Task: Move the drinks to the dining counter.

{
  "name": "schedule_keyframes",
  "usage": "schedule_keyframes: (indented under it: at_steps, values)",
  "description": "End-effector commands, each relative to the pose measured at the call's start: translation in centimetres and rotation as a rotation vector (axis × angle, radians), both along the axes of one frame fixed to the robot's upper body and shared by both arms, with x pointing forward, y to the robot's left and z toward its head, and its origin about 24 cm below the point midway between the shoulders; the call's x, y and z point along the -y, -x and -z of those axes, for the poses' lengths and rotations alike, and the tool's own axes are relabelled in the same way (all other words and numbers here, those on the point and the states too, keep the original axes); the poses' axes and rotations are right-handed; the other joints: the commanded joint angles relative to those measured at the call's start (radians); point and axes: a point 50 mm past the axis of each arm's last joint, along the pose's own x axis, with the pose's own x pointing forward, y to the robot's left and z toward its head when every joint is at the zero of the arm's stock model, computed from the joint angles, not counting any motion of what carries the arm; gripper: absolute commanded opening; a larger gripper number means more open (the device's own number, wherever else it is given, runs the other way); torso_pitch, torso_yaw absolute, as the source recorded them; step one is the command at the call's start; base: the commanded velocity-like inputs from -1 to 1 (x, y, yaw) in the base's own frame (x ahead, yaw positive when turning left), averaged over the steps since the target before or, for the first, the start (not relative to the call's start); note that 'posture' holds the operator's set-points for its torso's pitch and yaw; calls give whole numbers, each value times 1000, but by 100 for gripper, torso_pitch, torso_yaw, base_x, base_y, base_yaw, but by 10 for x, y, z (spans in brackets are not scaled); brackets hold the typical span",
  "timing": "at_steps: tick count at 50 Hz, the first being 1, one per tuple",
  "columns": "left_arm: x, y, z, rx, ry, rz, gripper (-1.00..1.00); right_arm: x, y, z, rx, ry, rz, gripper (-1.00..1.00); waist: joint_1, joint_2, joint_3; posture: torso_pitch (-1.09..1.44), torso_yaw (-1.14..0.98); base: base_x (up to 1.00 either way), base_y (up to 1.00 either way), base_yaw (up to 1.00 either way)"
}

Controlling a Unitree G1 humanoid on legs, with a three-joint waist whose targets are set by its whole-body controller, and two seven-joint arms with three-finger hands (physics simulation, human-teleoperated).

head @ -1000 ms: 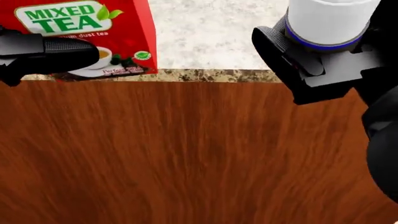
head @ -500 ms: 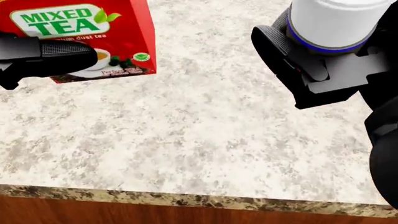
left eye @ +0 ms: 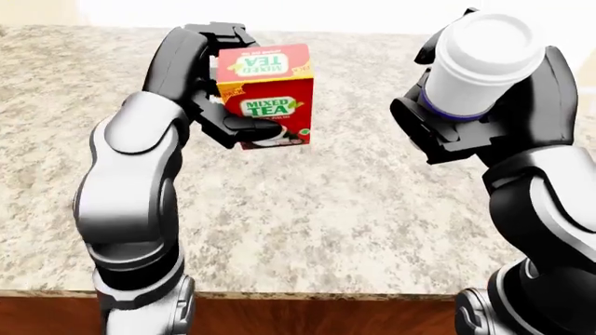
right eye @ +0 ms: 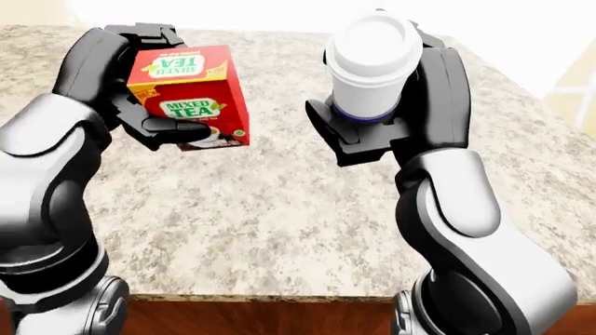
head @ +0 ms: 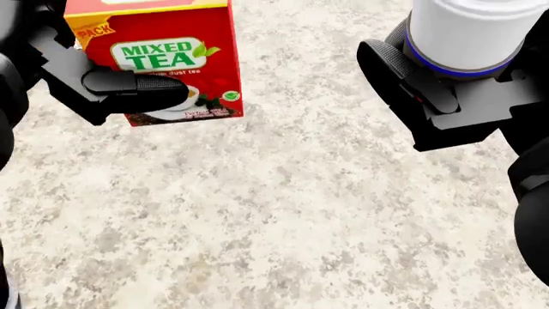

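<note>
A red "Mixed Tea" box (left eye: 270,94) is held above the speckled granite counter (left eye: 307,216), with my left hand (left eye: 228,105) shut on it; black fingers (head: 141,85) cross its face in the head view. My right hand (right eye: 372,129) is shut on a white lidded paper cup (right eye: 371,63) with a blue band near its base, held upright over the counter to the right of the box. In the head view the cup (head: 468,32) fills the top right corner. Both items hang above the stone, not resting on it.
The counter's near edge (right eye: 279,299) runs along the bottom of the eye views, with brown wood panelling (left eye: 326,317) below it. Its right edge (right eye: 531,98) shows in the right-eye view. No other objects show on the stone.
The camera moved forward: the wood front and counter edge slid out of the head view's bottom, leaving only stone. The tea box has shifted right and down in the picture; both hands keep their holds.
</note>
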Motion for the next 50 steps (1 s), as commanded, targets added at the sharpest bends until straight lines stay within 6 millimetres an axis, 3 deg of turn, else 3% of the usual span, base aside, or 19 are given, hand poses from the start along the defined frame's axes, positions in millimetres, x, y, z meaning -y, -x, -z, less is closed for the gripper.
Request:
schedule_keyframes:
  at_steps: [1,17,29,38,43,50]
  values:
    - [0,5,-18,124,-8,-19,-100,1,7,-13,84,-16,5,-100,4,1,-30,0,0,0,0,0]
    - [17,-69,29,-14,-7,-68,-100,1,6,-11,82,-23,9,-100,8,-8,-34,0,0,0,0,0]
    - [16,-112,48,-90,9,-125,-100,0,4,-7,78,-26,7,-100,9,-10,-39,0,0,0,0,0]
    - [10,-128,74,-140,8,-164,-100,2,3,-2,71,-28,9,-100,6,-8,-48,0,0,0,0,0]
    - [10,-129,78,-160,4,-176,-100,2,2,0,70,-29,10,-100,4,-7,-51,0,0,0,0,0]
    - [9,-129,79,-154,-14,-179,-37,2,2,1,68,-30,9,-100,3,-4,-54,0,0,0,0,0]
